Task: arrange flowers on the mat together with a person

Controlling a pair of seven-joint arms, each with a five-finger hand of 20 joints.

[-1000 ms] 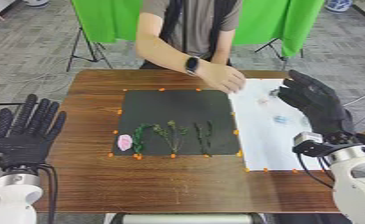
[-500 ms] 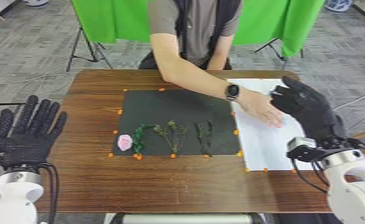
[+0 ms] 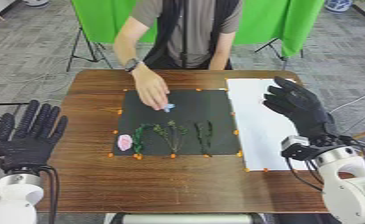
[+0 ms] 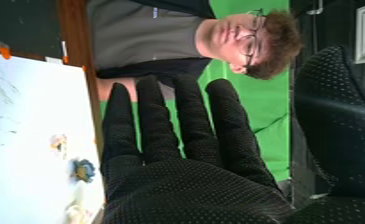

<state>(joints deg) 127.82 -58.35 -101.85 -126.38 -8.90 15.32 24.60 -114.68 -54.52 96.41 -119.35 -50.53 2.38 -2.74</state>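
Head view: I've got my left hand (image 3: 26, 142) beside the table's (image 3: 85, 185) left edge, fingers straight and spread.
Pink flower (image 3: 124, 142): near left corner of the black mat (image 3: 216, 106), a curly green stem (image 3: 139, 140) just beside it.
Other greenery: branching sprig (image 3: 172, 137) mid-mat, dark green stems (image 3: 205, 138) to its right.
My right hand (image 3: 301, 110): above the white sheet's (image 3: 257, 145) right side; right wrist view has its fingers straight, thumb well apart.
On the sheet, same view: dark blue flower (image 4: 82, 171), pale blossoms (image 4: 59, 145).
Light blue flower (image 3: 169, 107): over the mat beyond the sprig, in the person's fingers (image 3: 150, 90).
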